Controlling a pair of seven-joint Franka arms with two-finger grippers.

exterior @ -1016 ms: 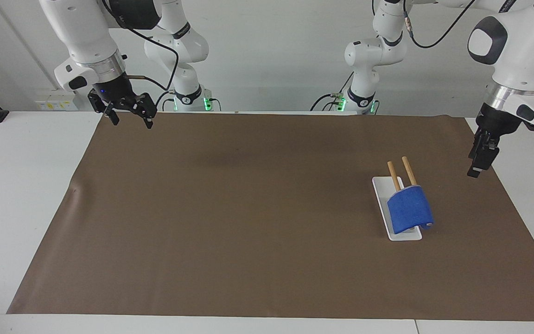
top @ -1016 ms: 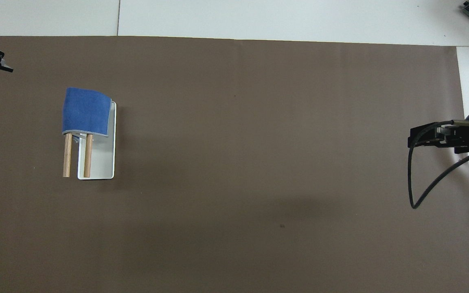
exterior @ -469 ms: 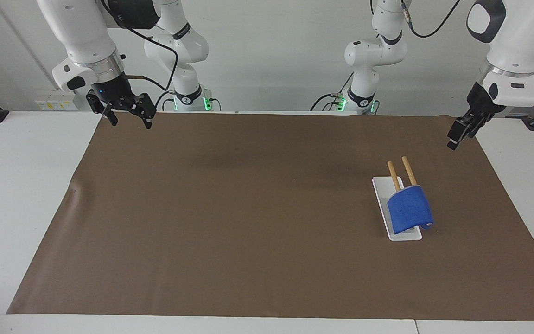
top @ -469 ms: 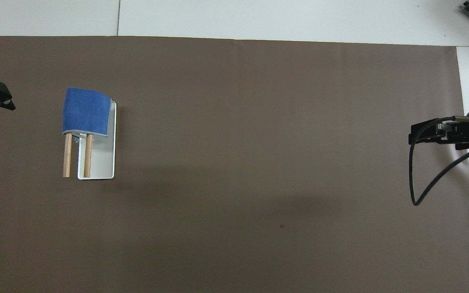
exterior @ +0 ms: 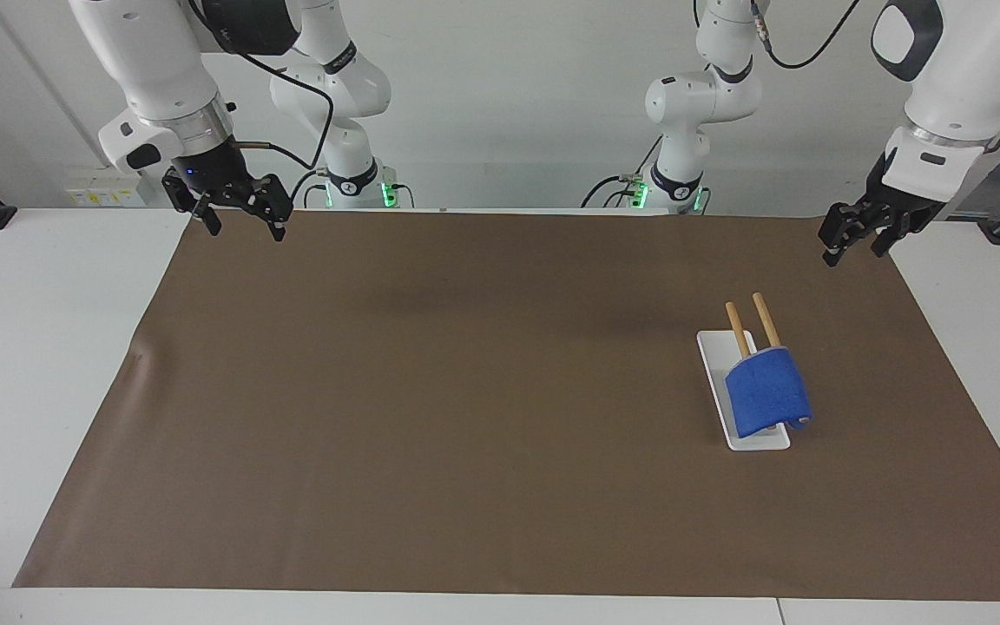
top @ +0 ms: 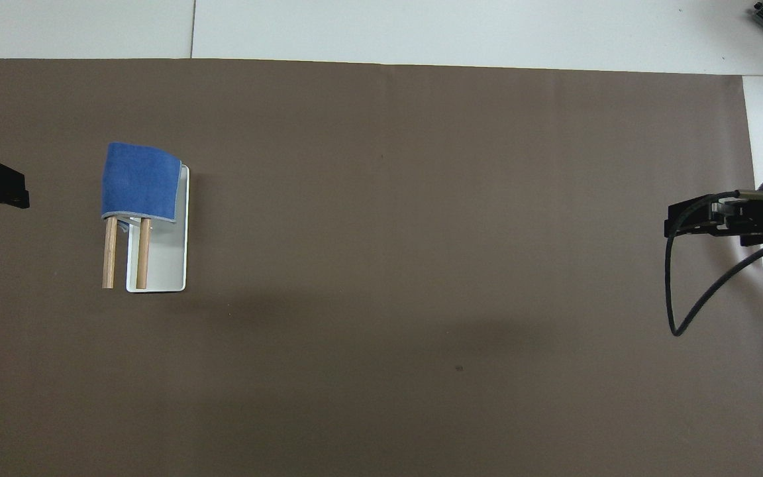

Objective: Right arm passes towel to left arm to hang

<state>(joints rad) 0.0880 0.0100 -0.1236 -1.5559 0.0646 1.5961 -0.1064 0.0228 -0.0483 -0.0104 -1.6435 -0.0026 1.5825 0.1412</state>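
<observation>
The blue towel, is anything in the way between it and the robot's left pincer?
Nothing visible is. The towel hangs over the wooden bars, and the left pincer is up over the brown mat, open and empty.

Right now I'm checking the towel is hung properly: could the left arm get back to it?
Probably yes: the left pincer hangs open over the mat's corner, nothing between it and the towel on the rack.

Towel (exterior: 767, 392) draped on 2 rods (exterior: 752, 324) over tray (exterior: 715, 356), toward left arm's end.
</observation>
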